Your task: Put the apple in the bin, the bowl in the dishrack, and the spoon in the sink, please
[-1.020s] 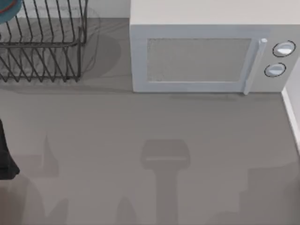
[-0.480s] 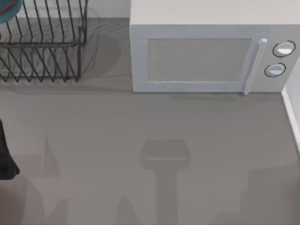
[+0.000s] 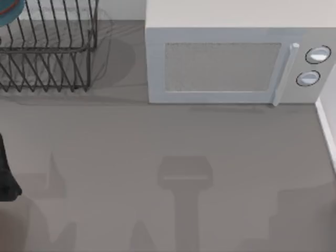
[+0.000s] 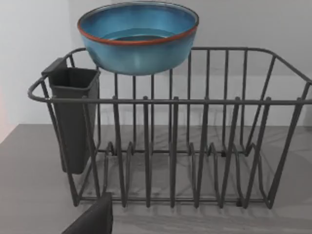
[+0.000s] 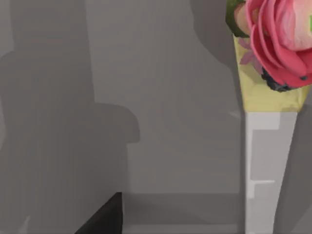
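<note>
The blue-teal bowl (image 4: 138, 36) with its reddish-brown rim rests upright on the top of the dark wire dishrack (image 4: 195, 101), at its back corner above a dark utensil cup (image 4: 73, 117). In the top view the dishrack (image 3: 52, 50) stands at the far left, with the bowl (image 3: 10, 10) at its far left end. A dark part of my left gripper (image 4: 92, 219) sits in front of the rack, apart from it. My left arm (image 3: 6, 176) is at the table's left edge. A dark part of my right gripper (image 5: 105, 217) hangs over bare table. The apple, spoon, bin and sink are out of view.
A white microwave (image 3: 226, 68) with two round knobs stands at the back, right of the rack. In the right wrist view a pink flower (image 5: 278, 34) sits in a yellow vase (image 5: 268, 92) beside a pale strip (image 5: 265, 165). Grey tabletop (image 3: 157, 136) stretches in front.
The arm shadows at the table's front right have shifted slightly. The bowl, rack and microwave have not moved.
</note>
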